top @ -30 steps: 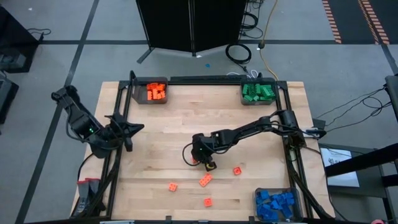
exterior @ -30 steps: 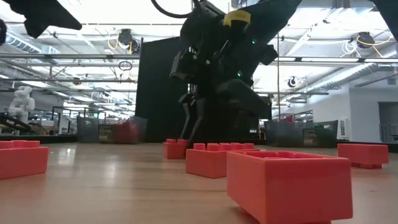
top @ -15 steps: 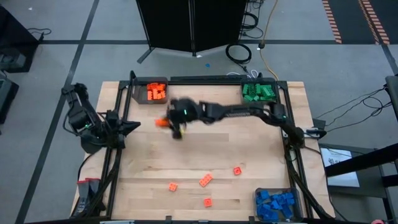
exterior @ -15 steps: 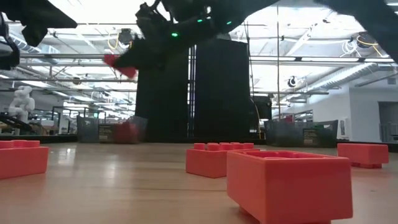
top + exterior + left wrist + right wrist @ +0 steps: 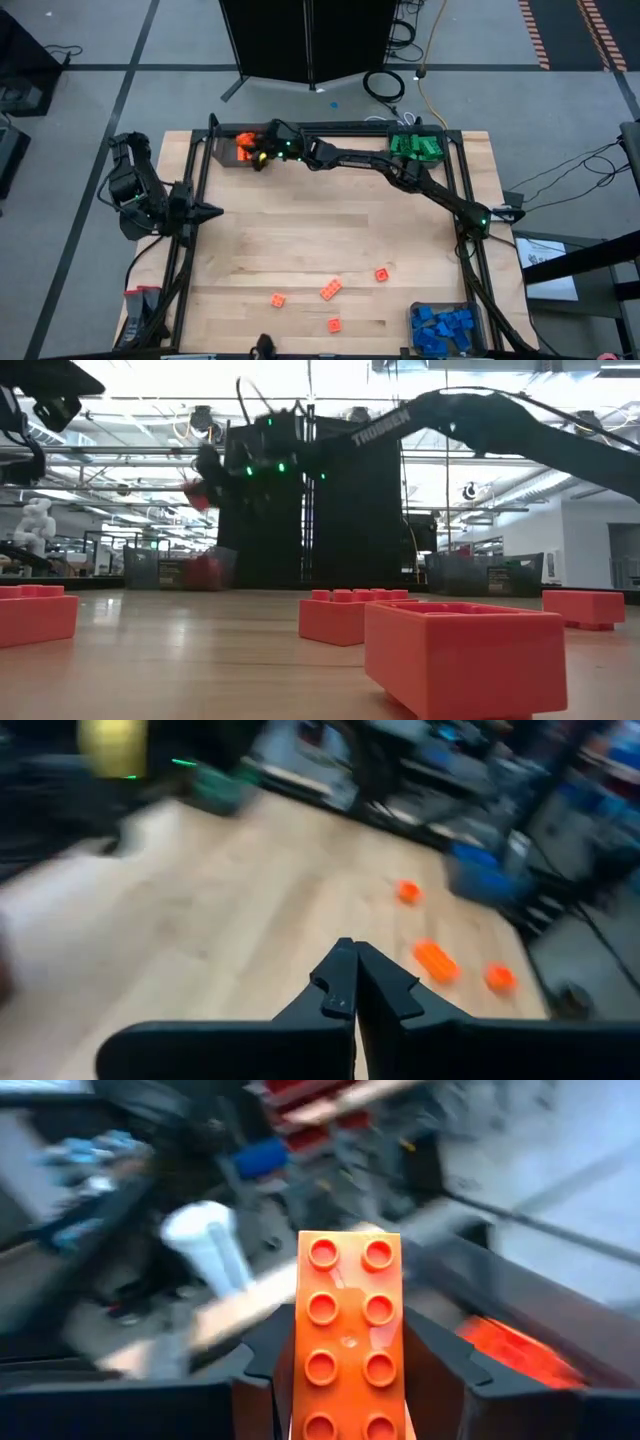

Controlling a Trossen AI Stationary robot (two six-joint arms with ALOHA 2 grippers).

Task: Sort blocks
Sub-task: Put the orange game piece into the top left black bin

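Note:
My right gripper (image 5: pixel 262 152) reaches to the table's far left corner and hovers over the bin of orange blocks (image 5: pixel 245 147), shut on an oblong orange block (image 5: pixel 350 1330). In the low view that block (image 5: pixel 196 495) hangs high in the air under the gripper. Several more orange blocks lie flat on the table near its front edge (image 5: pixel 331 290), (image 5: pixel 382 274), (image 5: pixel 277 299). My left gripper (image 5: pixel 207 212) waits shut at the table's left edge, its closed fingers (image 5: pixel 355 985) pointing across the table. My right gripper pinches the oblong orange block between its two fingers (image 5: pixel 440 1370), which lie on its two long sides (image 5: pixel 300 1350). The studded top faces the wrist camera. The block is lifted clear, above the orange bin's contents (image 5: pixel 510 1348).
A bin of green blocks (image 5: pixel 415 148) stands at the far right corner and a bin of blue blocks (image 5: pixel 445 328) at the near right corner. A black frame rail (image 5: pixel 330 128) runs round the table. The middle of the wooden tabletop (image 5: pixel 320 220) is bare.
My right gripper rose from the table's middle with the orange block and swung quickly toward the far left corner, ending above the orange bin. The block went from the table to hanging in the air. My left arm drew back slightly toward the left edge.

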